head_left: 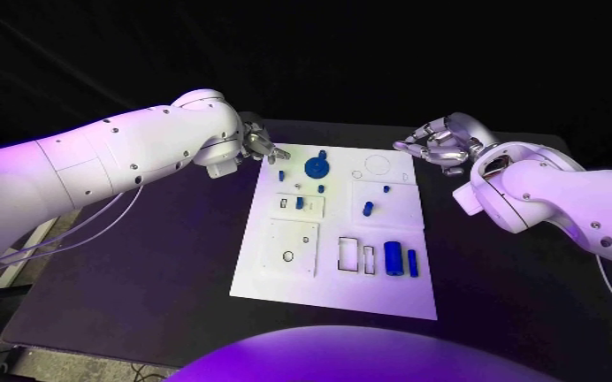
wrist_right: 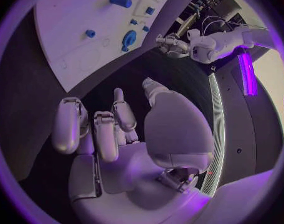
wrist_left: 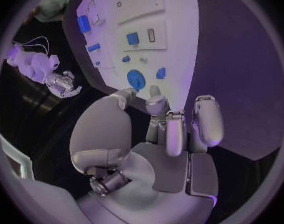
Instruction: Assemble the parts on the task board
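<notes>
While nothing is gripped by either hand, the moment is read as follows
step: judged early approach; no part is lifted, the right hand is parked at a far corner of the white board (head_left: pixel 287 278), the left hand is moving at the other
left hand (head_left: pixel 259 145): moving just off the far left corner, fingers loosely apart, nothing held
right hand (head_left: pixel 438 144): held just off the far right corner, fingers loosely curled but apart, nothing held
parts: round blue disc (head_left: pixel 317 167) seen near the far edge, closest to the left hand; small blue pegs (head_left: pixel 300 203) mid-board; two blue cylinders (head_left: pixel 394 259) at the near right, beside outlined slots
next move: likely a reach to the small blue peg at the board's left edge by the left hand; a fine pinch and square alignment would be needed
surface: black table (head_left: pixel 153 258), board laid flat in the middle
room: dark, little can be made out
</notes>
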`<state>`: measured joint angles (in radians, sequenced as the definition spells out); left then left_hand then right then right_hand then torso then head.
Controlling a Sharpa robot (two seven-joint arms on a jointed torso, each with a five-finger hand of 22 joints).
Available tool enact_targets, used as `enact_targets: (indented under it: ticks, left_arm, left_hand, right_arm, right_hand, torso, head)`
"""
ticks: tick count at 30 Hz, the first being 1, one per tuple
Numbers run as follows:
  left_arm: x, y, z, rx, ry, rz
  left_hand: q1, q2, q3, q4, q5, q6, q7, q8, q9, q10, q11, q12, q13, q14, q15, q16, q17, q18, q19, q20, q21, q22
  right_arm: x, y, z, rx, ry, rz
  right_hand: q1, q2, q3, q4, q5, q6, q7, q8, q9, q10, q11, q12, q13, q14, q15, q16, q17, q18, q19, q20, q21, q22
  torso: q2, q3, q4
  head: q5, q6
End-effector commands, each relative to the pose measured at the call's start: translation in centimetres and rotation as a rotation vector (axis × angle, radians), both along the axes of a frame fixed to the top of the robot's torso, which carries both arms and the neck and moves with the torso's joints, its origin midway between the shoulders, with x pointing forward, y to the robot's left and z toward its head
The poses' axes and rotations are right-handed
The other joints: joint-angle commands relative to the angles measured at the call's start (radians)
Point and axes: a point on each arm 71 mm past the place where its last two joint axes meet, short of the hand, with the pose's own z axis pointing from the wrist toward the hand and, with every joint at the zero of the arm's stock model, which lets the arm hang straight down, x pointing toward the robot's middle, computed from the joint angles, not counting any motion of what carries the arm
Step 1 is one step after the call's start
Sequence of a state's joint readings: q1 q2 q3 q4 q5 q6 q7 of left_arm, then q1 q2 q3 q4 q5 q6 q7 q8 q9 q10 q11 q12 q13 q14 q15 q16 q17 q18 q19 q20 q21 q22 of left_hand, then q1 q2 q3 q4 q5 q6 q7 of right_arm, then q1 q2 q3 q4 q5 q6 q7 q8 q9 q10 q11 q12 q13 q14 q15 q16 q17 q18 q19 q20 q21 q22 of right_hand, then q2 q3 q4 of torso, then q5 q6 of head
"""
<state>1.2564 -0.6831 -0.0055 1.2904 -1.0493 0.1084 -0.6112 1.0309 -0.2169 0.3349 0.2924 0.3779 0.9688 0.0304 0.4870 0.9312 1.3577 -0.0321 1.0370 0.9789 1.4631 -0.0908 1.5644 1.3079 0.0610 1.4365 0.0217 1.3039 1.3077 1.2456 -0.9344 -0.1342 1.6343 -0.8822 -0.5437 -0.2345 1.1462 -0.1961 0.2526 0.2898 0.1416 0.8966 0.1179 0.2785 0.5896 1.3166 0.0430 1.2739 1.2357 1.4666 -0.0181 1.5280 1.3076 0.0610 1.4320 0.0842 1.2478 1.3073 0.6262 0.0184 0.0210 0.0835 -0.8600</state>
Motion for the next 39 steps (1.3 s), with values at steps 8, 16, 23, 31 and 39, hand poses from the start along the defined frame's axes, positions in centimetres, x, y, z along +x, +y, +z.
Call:
enact_targets:
  ticks: [8,16,23,31,39]
  left_arm:
    - [1.2,-0.4,-0.8,0.098,0.009,-0.062]
    - [1.6,-0.7,-1.5,0.128,0.017,-0.078]
    - [1.6,-1.2,-2.0,0.129,0.032,-0.09]
    - [1.6,-1.6,-2.3,0.119,0.046,-0.099]
    - [1.5,-2.0,-2.7,0.118,0.06,-0.109]
  left_hand:
    - [0.012,-0.001,-0.02,-0.001,-0.02,-0.016,0.008,-0.02,-0.011,-0.012,0.003,-0.006,-0.002,0.108,0.01,0.006,0.263,-0.001,-0.002,0.01,-0.01,0.18]
    - [0.015,0.007,-0.04,0.0,-0.044,-0.04,0.02,-0.048,-0.032,-0.039,0.013,-0.043,-0.039,0.108,0.019,0.006,0.263,0.0,-0.009,0.017,-0.023,0.178]
    - [0.016,0.011,-0.041,0.0,-0.045,-0.042,0.021,-0.052,-0.036,-0.042,0.014,-0.045,-0.04,0.108,0.02,0.006,0.263,0.0,-0.008,0.018,-0.021,0.179]
    - [0.023,0.02,-0.041,-0.001,-0.038,-0.041,0.022,-0.056,-0.041,-0.043,0.015,-0.044,-0.039,0.108,0.021,0.006,0.263,0.0,-0.007,0.019,-0.021,0.18]
    - [0.055,0.035,-0.034,-0.003,-0.023,-0.034,0.021,-0.062,-0.053,-0.043,0.015,-0.042,-0.038,0.108,0.022,0.006,0.263,0.0,-0.007,0.022,-0.021,0.181]
  right_arm:
    - [-0.1,0.3,0.0,-0.002,-0.002,0.017]
    - [-0.1,0.4,0.0,-0.001,-0.005,0.02]
    - [-0.1,0.5,0.0,0.0,-0.006,0.021]
    - [0.0,0.6,0.0,0.0,-0.006,0.023]
    - [0.0,0.7,0.0,0.0,-0.006,0.024]
  right_hand:
    - [0.003,0.01,-0.006,-0.001,0.007,-0.006,-0.001,0.004,0.002,-0.001,-0.003,0.0,0.0,0.082,-0.009,-0.003,0.18,0.007,-0.003,-0.002,-0.004,0.161]
    - [0.006,0.009,-0.008,-0.001,0.012,-0.008,-0.001,0.004,0.003,-0.004,-0.003,-0.004,-0.005,0.081,-0.009,-0.005,0.176,0.008,-0.006,-0.002,-0.009,0.159]
    - [0.006,0.009,-0.008,-0.001,0.012,-0.008,-0.001,0.004,0.003,-0.004,-0.003,-0.004,-0.005,0.081,-0.009,-0.005,0.176,0.008,-0.006,-0.002,-0.009,0.159]
    - [0.006,0.009,-0.008,-0.001,0.012,-0.008,-0.001,0.004,0.003,-0.004,-0.003,-0.004,-0.005,0.081,-0.009,-0.005,0.176,0.008,-0.006,-0.002,-0.009,0.159]
    - [0.008,0.01,-0.008,-0.001,0.015,-0.01,-0.001,0.004,0.004,-0.005,-0.003,-0.005,-0.005,0.081,-0.009,-0.006,0.176,0.008,-0.006,-0.002,-0.011,0.159]
  torso:
    - [0.002,-0.0006,-0.0012]
    - [0.002,-0.0003,-0.0014]
    - [0.002,0.0003,-0.0017]
    - [0.001,-0.0003,-0.0001]
    - [0.001,-0.0009,-0.0011]
  head:
    - [0.003,-0.003]
    - [0.002,-0.009]
    - [0.004,-0.012]
    - [0.003,-0.013]
    - [0.004,-0.013]
